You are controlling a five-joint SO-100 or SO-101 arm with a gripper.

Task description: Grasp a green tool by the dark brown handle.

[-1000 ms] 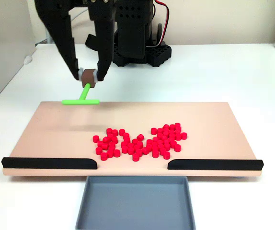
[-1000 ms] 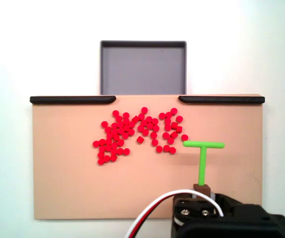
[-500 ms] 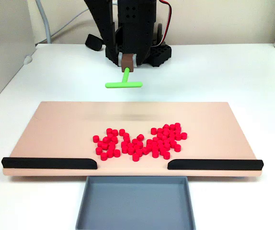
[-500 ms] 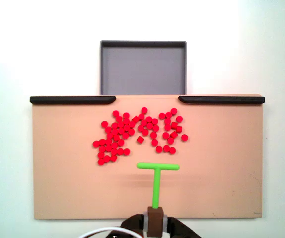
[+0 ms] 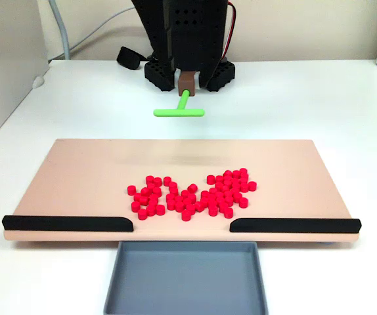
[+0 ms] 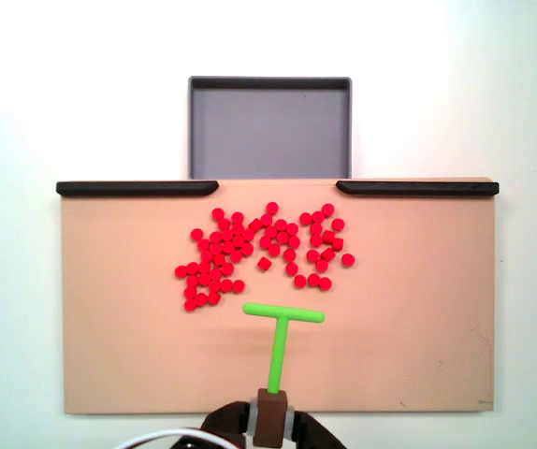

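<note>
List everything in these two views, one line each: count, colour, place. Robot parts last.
green tool: one, bright green T, held above the board's near edge in the top-down fixed view
dark brown handle: one, brown cube capping the stem
red cylinders: many, red, clustered mid-board
board: one, tan, on the white table
black strips: two, along the board's tray-side edge
tray: one, grey, beside that edge
robot tool: one, black, shut on the brown handle
</note>
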